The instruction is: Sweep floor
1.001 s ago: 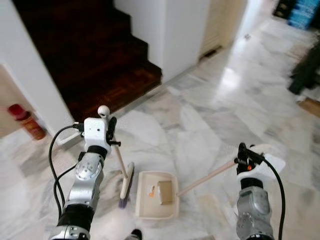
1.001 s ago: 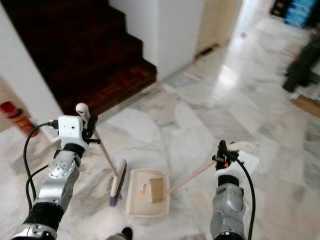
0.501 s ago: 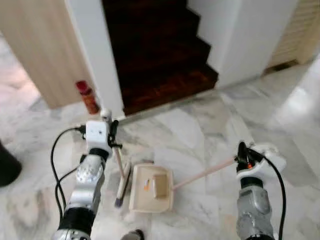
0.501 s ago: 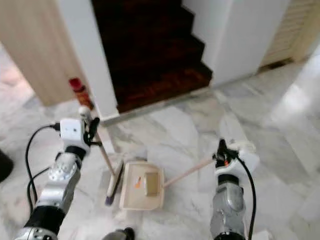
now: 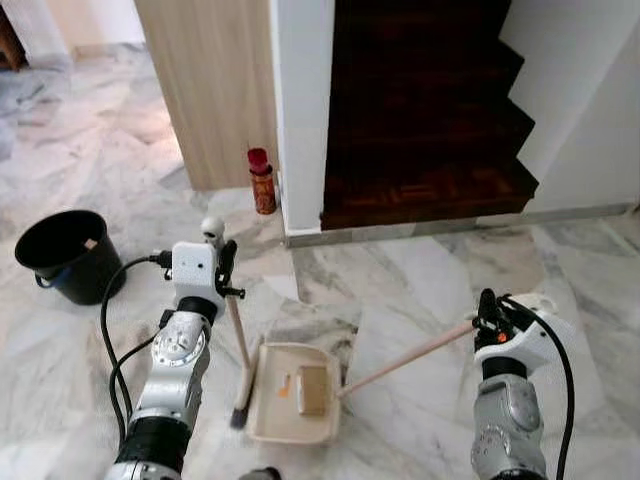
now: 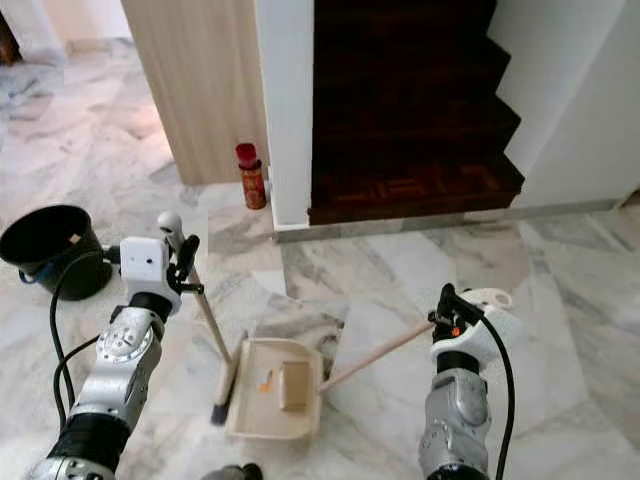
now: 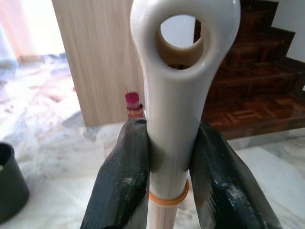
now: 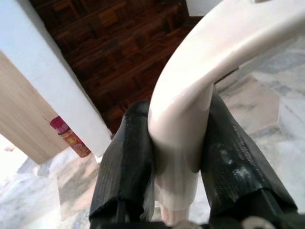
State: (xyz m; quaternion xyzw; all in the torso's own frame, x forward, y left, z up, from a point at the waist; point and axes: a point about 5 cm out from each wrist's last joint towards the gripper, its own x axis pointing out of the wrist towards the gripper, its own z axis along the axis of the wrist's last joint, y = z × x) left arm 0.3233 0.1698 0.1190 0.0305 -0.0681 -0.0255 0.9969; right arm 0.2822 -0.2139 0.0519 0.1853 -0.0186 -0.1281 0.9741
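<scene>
Here, in the left eye view, the left pincer (image 5: pixel 222 262) at nine o'clock is closed on the white top of the broom handle (image 5: pixel 238 330), which slants down to the brush head (image 5: pixel 243 388) resting on the marble floor (image 5: pixel 420 270) at about seven o'clock. Just beside the brush, toward six o'clock, lies the cream dustpan (image 5: pixel 295 391), holding a tan block (image 5: pixel 312 389) and a small orange scrap (image 5: pixel 285 389). Its long wooden handle (image 5: pixel 405 357) rises toward four o'clock, where the right pincer (image 5: pixel 488 310) is clamped on its white grip. A black bucket (image 5: pixel 62 254) stands at nine o'clock, well apart from the dustpan. A red bottle (image 5: pixel 262 181) stands at eleven o'clock against the wood panel (image 5: pixel 215 80), and the dark wooden stairs (image 5: pixel 425 120) climb away at one o'clock.

The right eye view shows the same layout, with the dustpan (image 6: pixel 274 401) at six o'clock.

In the left wrist view, the two black fingers (image 7: pixel 123 186) press on either side of the white looped broom grip (image 7: pixel 183 86), fully closed on it; the red bottle (image 7: pixel 133 104) and stairs (image 7: pixel 248 95) lie beyond.

In the right wrist view, the black fingers (image 8: pixel 126 162) squeeze the curved white dustpan grip (image 8: pixel 190 114), with the red bottle (image 8: pixel 69 136) at the foot of the white wall (image 8: pixel 52 76).
</scene>
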